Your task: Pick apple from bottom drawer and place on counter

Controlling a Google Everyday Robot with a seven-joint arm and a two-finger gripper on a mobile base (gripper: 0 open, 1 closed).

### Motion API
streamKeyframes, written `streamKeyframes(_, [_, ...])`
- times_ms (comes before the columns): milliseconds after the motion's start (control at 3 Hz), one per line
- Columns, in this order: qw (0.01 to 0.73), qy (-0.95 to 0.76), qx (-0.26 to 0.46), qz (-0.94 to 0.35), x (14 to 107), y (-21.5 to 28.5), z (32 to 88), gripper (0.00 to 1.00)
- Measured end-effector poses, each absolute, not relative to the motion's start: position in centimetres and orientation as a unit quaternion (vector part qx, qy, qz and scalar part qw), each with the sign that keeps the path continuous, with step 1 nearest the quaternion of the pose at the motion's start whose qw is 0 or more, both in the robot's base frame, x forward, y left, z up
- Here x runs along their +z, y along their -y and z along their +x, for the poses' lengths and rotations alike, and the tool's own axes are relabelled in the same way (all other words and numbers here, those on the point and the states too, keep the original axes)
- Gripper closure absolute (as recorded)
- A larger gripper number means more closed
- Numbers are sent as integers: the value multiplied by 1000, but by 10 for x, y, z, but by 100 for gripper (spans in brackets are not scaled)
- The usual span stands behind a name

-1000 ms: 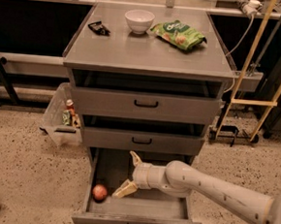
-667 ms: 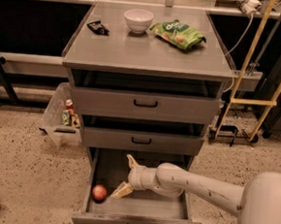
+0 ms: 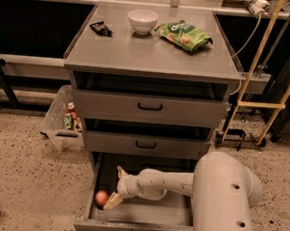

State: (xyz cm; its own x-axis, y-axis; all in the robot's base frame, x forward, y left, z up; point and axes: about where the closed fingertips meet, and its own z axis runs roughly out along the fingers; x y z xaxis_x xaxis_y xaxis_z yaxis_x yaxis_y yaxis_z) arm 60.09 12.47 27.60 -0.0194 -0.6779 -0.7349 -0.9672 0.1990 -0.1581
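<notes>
My tool point(image 3: 115, 187) has moved left inside the open bottom drawer point(image 3: 147, 214). Its fingers are apart, the lower one now just beside the apple point(image 3: 101, 198), which stays at the drawer's front left. I judge the grasp is close. I count one apple, three drawers, and on the tabletop point(image 3: 140, 52) one white bowl point(image 3: 142, 21) and one green snack bag point(image 3: 185, 35).

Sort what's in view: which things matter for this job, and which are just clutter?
Job: small red-orange apple; deep grey bottom drawer; flat grey counter; gripper, open in the drawer beside the apple.
Lying about: white round bowl; green crinkled bag; small black object.
</notes>
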Motion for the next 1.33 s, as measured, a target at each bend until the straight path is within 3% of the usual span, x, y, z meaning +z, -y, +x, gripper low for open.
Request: streamKeyframes(1333, [365, -662, 246, -607, 205, -139, 612, 0])
